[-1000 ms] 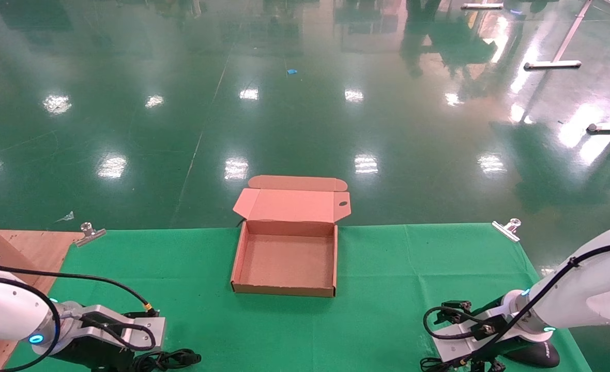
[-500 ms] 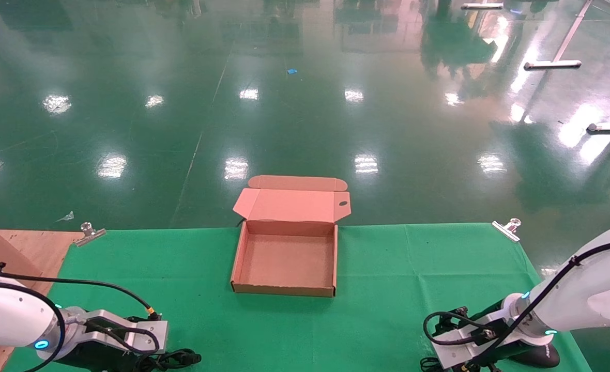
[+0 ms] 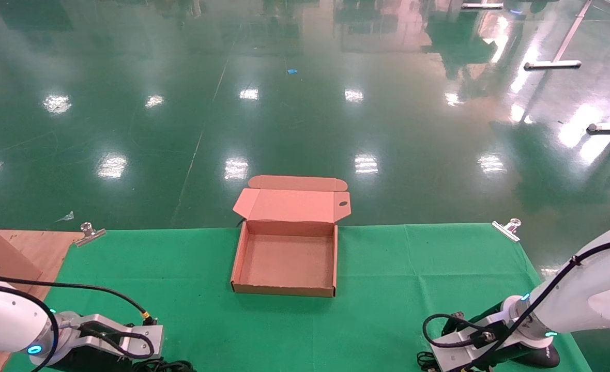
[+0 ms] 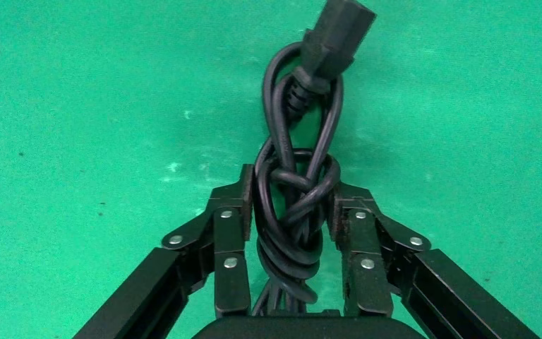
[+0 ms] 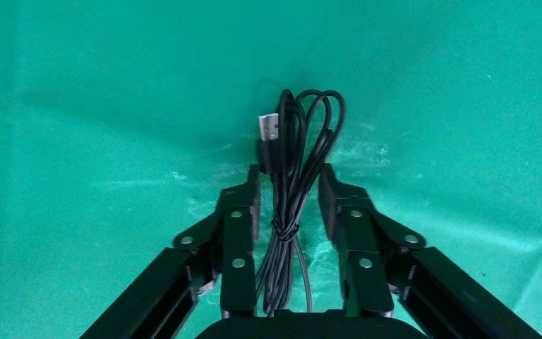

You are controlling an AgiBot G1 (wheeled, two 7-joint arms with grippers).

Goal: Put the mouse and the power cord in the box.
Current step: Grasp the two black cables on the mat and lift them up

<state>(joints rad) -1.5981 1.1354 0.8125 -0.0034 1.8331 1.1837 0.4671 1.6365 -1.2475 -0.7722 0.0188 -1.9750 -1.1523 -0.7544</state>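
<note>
From the head camera, the two arms sit low at the near edge of the green cloth (image 3: pixel 387 268), and what they reach for is mostly hidden. The wrist cameras show more. The left gripper (image 4: pixel 289 205) has its jaws pressed on both sides of the power cord (image 4: pixel 298 191), a thick black cable tied in a knot with a chunky plug. The right gripper (image 5: pixel 288 198) has its jaws around the mouse (image 3: pixel 540 355) cable, a thin black bundle with a silver plug; the jaws are not quite touching it. The brown box (image 3: pixel 286 287) lies open in the middle of the cloth, lid back. Behind is a shiny green floor (image 3: pixel 305 103).
</note>
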